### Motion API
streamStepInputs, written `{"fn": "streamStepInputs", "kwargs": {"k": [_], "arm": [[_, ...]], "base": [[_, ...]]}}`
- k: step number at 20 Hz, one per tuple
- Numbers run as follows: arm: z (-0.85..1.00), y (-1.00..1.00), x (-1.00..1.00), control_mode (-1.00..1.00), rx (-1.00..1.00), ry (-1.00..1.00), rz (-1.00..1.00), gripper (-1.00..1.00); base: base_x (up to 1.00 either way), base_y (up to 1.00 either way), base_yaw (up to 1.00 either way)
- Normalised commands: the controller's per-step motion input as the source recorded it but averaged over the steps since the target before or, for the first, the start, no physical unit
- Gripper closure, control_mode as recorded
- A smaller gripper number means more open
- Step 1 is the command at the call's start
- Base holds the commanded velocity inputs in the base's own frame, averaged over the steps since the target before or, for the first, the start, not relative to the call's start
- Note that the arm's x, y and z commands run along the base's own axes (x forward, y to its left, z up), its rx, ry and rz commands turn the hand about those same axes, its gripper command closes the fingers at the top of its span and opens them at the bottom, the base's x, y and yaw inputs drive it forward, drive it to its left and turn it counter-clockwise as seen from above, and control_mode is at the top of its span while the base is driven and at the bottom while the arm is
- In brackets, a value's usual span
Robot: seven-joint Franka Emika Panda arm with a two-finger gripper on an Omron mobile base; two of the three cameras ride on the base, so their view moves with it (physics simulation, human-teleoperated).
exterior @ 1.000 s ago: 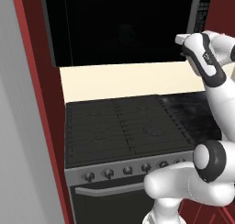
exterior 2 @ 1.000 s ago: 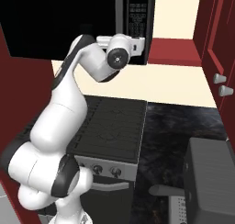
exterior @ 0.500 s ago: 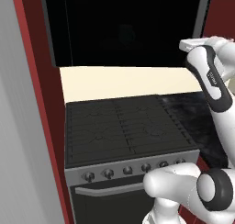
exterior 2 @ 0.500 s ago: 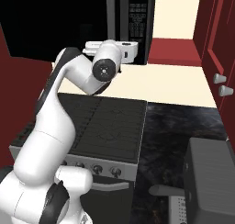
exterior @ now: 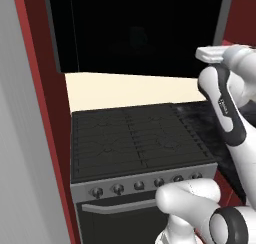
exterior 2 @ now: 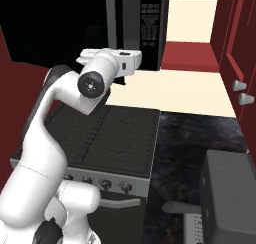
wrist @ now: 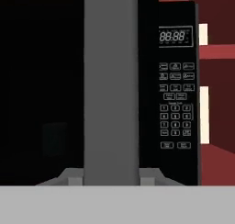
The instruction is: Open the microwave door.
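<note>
- Above the stove [exterior: 135, 138], the microwave door [exterior: 145, 28] is sitting partly open, its grey bar handle [wrist: 111, 85] running upright along the edge beside the keypad strip [wrist: 176, 94].
- At that handle, the gripper [exterior 2: 131, 61] is pulling; its jaws are parted around the bar.
- Judging the step as pulling the door open, the hand is needing to stay centred so the fingers straddle the bar, pulling in an arc around the far hinge.

Rendered frames are sharp and evenly lit, without blur or edge distortion; the microwave door [exterior: 145, 30] reads near-black, glossy, with negligible glare.
</note>
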Motion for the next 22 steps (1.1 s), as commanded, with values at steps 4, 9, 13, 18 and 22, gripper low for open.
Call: {"fn": "streamStepInputs", "kwargs": {"k": [4,9,13,18,22], "arm": [[1.00,0.10,-1.00,-1.00,0.00,0.03,-0.07,1.00],[1.00,0.33,-1.00,-1.00,-0.01,0.11,-0.08,-1.00],[0.95,0.44,-1.00,-1.00,-0.04,0.17,-0.08,-1.00],[0.09,0.10,-1.00,-1.00,-0.05,0.07,-0.03,-1.00],[-0.15,-0.06,-1.00,-1.00,-0.01,0.00,0.00,-1.00]], "base": [[0.00,0.00,0.00],[0.00,0.00,0.00],[0.00,0.00,0.00],[0.00,0.00,0.00],[0.00,0.00,0.00]]}}
